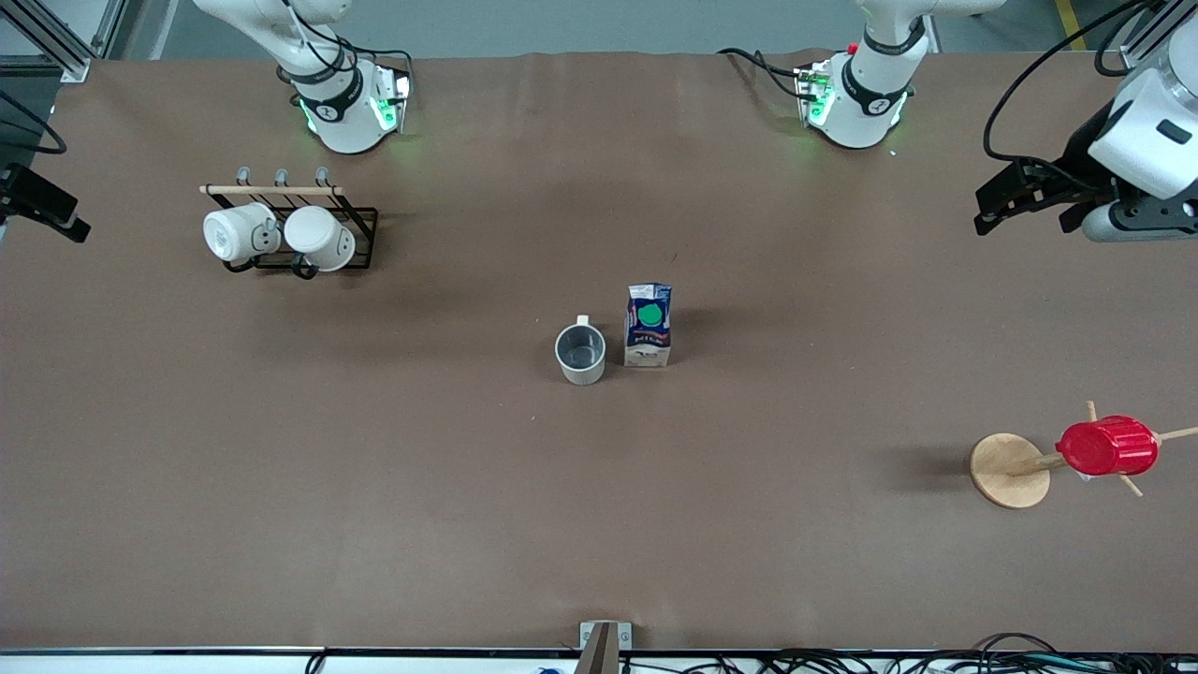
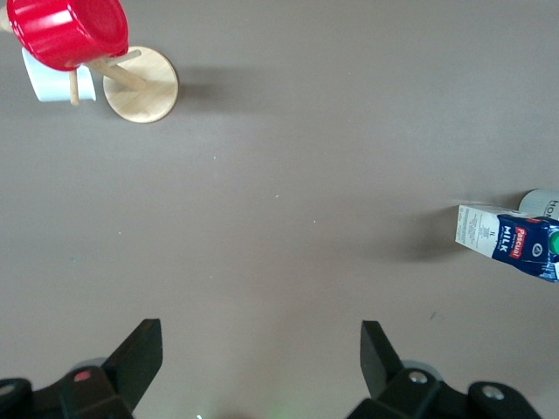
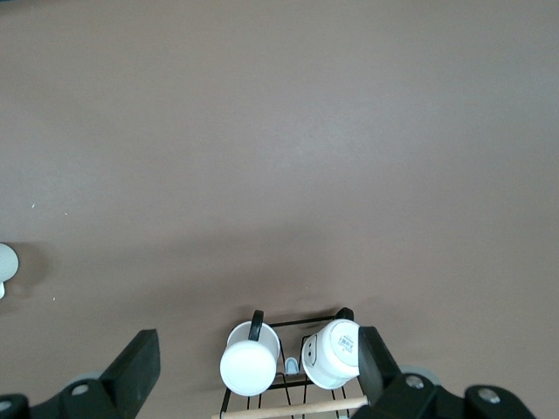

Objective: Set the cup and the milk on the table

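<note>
The cup [image 1: 580, 354], cream-white with a grey inside, stands upright on the brown table [image 1: 599, 524] near its middle. The milk [image 1: 648, 325], a blue-and-white carton with a green cap, stands upright right beside it, toward the left arm's end. My left gripper [image 1: 1020, 220] is open and empty, raised over the left arm's end of the table. Its wrist view [image 2: 262, 336] shows the milk [image 2: 507, 240] and a sliver of the cup [image 2: 543, 202] far off. My right gripper [image 1: 56, 215] is open and empty, raised by the mug rack [image 3: 259, 345].
A black wire rack [image 1: 360, 239] with two white mugs stands toward the right arm's end, also seen in the right wrist view [image 3: 284, 327]. A wooden mug tree [image 1: 1009, 470] carrying a red ribbed cup [image 1: 1106, 446] stands toward the left arm's end. Cables lie along the table's front edge.
</note>
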You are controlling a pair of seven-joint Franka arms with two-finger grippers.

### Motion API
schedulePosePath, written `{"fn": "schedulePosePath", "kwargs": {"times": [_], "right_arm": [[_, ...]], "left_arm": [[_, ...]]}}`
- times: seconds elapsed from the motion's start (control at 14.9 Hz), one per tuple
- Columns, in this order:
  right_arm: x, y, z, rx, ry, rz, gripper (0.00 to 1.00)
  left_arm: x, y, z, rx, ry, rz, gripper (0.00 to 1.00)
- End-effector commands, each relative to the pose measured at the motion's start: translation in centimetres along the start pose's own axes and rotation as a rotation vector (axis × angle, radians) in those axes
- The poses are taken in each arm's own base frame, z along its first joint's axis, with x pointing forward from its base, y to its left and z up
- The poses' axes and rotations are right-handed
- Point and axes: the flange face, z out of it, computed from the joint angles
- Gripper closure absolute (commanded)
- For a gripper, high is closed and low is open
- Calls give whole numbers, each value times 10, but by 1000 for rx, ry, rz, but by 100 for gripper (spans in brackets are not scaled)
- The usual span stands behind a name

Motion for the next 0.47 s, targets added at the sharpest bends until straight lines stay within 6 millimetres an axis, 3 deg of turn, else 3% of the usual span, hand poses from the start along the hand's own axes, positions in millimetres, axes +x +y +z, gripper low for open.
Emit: {"fn": "schedulePosePath", "kwargs": {"times": [0.0,0.4], "right_arm": [[1,-1,-2,-4,-4,-4,0],[1,-1,-1,-4,-10,-4,0]], "left_arm": [[-1,-1,-9,1,-4,17,0],[-3,3,-5,-6,-10,23,1]]}}
